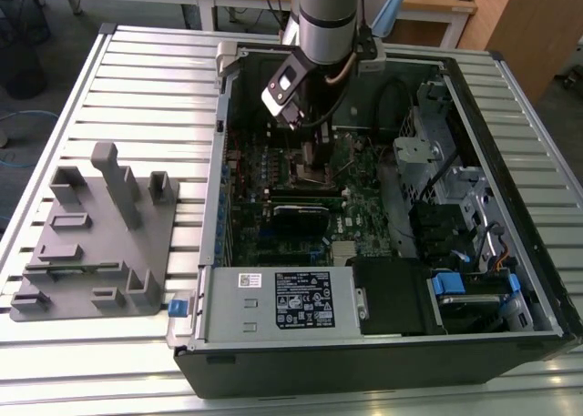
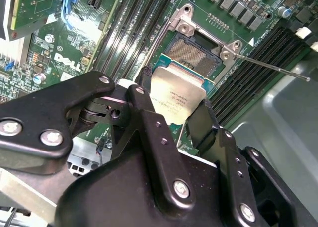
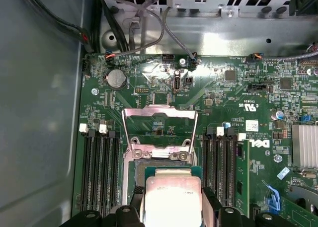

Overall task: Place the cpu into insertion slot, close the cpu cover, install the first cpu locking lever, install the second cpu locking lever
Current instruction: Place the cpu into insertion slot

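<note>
The claw [image 2: 171, 107] grips the cpu [image 2: 179, 94], its fingers pinching two opposite edges. The slot [image 2: 196, 53] lies uncovered just beyond the fingertips, partly under the cpu. The cover [image 3: 159, 111] stands raised farther on.

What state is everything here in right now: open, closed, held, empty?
gripper: jaws shut on the cpu.
cpu: held over the insertion slot, not seated.
insertion slot: uncovered, empty.
cpu cover: swung up, open.
locking lever: released, sticking out beside the slot.
computer case: side off, inside exposed.
</note>
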`<state>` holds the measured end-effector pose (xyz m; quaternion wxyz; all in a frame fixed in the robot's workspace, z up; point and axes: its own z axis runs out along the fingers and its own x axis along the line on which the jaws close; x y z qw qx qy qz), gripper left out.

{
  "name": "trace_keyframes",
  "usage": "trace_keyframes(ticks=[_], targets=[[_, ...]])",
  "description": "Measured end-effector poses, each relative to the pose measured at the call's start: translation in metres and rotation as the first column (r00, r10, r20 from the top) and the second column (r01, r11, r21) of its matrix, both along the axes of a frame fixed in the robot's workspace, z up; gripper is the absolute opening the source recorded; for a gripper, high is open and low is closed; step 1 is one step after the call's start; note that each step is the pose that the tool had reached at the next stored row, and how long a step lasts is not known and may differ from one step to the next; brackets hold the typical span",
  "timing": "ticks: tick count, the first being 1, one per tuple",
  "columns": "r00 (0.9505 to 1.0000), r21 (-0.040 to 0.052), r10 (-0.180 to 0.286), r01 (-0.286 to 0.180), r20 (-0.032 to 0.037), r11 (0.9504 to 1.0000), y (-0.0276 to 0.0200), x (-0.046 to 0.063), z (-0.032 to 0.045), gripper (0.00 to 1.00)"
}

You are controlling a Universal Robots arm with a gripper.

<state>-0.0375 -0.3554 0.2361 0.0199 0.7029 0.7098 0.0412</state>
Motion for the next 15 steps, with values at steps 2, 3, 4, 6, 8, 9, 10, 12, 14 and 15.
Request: trace_keyframes(ticks=[2,3,4,6,8,9,10,12,14,15], targets=[[1.0,0.0002,0.0,0.0,0.0001,1.0,0.0,0.0,-0.0015,0.54],[1.0,0.0001,0.0,0.0,0.0,1.0,0.0,0.0,-0.0018,0.54],[1.0,-0.0002,0.0,0.0,-0.0001,1.0,0.0,0.0,-0.002,0.54],[1.0,-0.0003,0.0,0.0,0.0001,1.0,0.0002,0.0,-0.0027,0.54],[1.0,-0.0117,0.0,0.0,0.0001,0.9999,0.0025,0.0,-0.0035,0.54],[1.0,-0.0194,0.0,0.0,0.0,0.9998,0.0037,0.0,-0.0038,0.54],[1.0,-0.0281,0.0,0.0,-0.0002,0.9996,0.0048,0.0,-0.0042,0.54],[1.0,-0.0449,0.0,0.0,-0.0004,0.999,0.0071,0.0,-0.0052,0.54],[1.0,-0.0474,0.0,0.0,-0.0002,0.9989,0.0078,0.0,-0.0073,0.54],[1.0,-0.0477,0.0,0.0,-0.0003,0.9989,0.0079,0.0001,-0.0084,0.54]])
